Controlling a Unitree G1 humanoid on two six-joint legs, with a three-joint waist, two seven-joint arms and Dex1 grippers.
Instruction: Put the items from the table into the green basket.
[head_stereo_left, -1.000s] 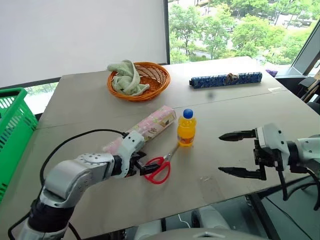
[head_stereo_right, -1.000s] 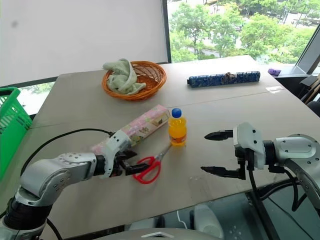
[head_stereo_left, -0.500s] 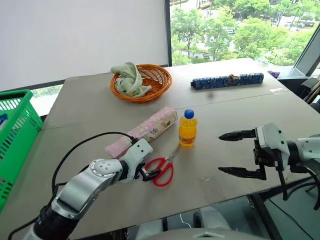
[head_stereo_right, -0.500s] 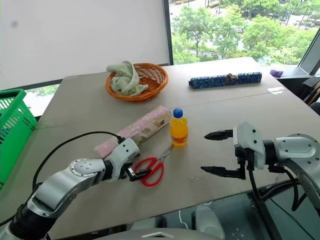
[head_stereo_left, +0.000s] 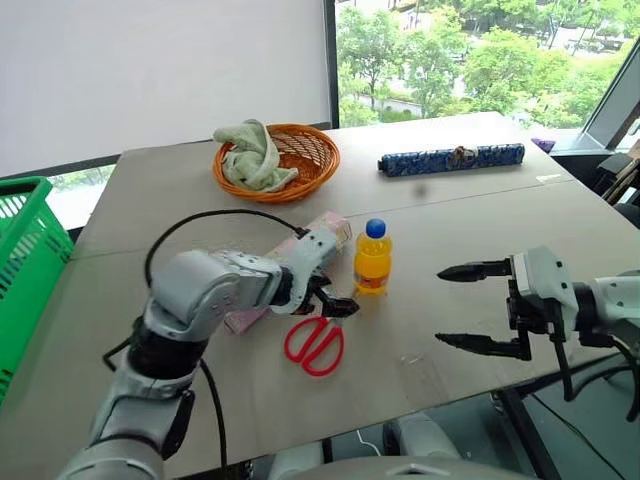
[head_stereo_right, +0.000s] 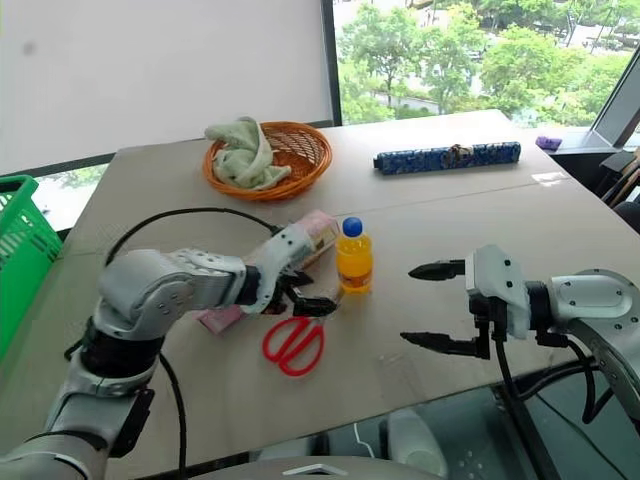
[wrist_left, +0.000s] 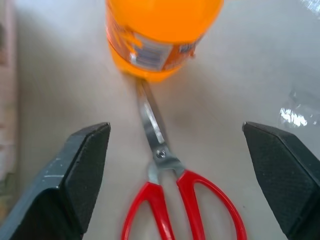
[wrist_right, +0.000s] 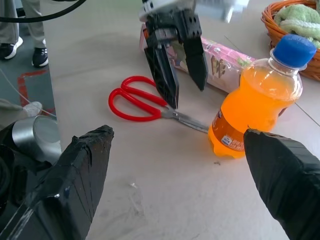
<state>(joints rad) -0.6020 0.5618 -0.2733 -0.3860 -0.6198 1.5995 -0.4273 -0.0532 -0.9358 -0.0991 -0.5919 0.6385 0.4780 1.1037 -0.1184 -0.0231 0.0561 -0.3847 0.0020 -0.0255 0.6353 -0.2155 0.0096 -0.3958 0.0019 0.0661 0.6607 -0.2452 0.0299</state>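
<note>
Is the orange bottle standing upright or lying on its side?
Upright. The orange bottle stands on its base on the table, with its blue cap on top, just beyond the tips of the scissors.

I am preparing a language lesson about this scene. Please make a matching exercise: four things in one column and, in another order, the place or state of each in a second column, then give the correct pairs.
Things:
1. scissors
2. orange drink bottle
3. green towel
4. left gripper

Places or states:
A. lying in the orange wicker basket
B. open, above the blades
C. flat on the table, blade tips towards the bottle
D. standing upright beside the pink box

Pairs: 1-C, 2-D, 3-A, 4-B
</note>
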